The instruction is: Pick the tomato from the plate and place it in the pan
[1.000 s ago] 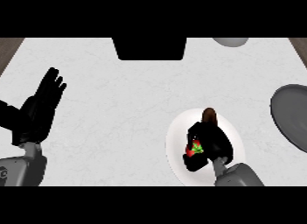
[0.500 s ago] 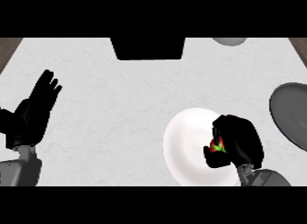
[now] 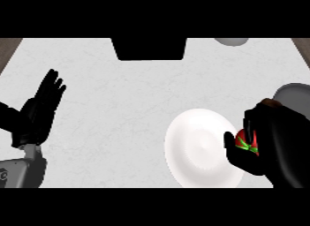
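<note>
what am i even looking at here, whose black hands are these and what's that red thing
This is a single view from a humanoid robot's head, looking steeply down at a pale grey kitchen counter. The two black hands on grey forearms are the robot's own.

The left hand shows at the left of the view, open with fingers up, just resting.

The right hand is at the right, its fingers curled round a red tomato with a green top, beside the right rim of a round white plate; the plate shows nothing else on it.

At the right edge, partly hidden behind that hand, is a dark grey round pan. A black box-like shape and a grey rounded object sit at the counter's far edge; I cannot tell what they are.
</note>
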You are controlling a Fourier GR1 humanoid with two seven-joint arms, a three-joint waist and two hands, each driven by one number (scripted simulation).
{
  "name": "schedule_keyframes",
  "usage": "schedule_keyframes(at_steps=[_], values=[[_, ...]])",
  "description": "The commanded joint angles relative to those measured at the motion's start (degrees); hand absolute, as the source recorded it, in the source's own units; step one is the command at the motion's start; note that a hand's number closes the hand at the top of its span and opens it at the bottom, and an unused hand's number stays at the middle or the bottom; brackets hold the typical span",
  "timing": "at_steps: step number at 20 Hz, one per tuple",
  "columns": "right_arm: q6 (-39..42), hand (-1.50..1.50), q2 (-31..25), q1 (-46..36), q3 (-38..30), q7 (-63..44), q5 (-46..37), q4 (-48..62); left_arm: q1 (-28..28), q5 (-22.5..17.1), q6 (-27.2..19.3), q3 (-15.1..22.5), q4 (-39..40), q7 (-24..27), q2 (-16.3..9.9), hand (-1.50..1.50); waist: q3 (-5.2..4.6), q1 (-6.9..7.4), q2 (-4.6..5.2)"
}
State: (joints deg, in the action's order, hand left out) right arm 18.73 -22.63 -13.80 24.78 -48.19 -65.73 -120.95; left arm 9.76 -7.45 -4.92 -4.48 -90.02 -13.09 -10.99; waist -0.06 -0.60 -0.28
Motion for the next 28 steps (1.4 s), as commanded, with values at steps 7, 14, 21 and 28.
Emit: schedule_keyframes(at_steps=[7,14,21,28], values=[[0.7,1.5,-4.7,0.5,-22.5,7.9,8.4,-0.9,-3.5,-1.2,2.2,-1.4,-4.5,-1.0,-1.3,0.0,0.1,0.61,0.21],[-9.6,1.5,-6.8,0.7,-36.3,19.6,13.3,12.2,-3.3,1.8,0.4,0.2,-1.3,1.9,1.4,0.0,0.1,0.68,0.31],[-18.4,1.5,-10.5,4.9,-48.5,37.3,20.8,26.8,-0.4,-0.3,1.1,-1.7,-4.1,-3.2,-0.4,0.0,0.12,0.61,0.27],[-24.1,1.5,-14.0,-4.8,-49.1,54.7,22.8,55.3,0.8,-0.3,3.5,-2.5,2.0,2.1,-0.5,0.0,0.13,1.5,0.67]])
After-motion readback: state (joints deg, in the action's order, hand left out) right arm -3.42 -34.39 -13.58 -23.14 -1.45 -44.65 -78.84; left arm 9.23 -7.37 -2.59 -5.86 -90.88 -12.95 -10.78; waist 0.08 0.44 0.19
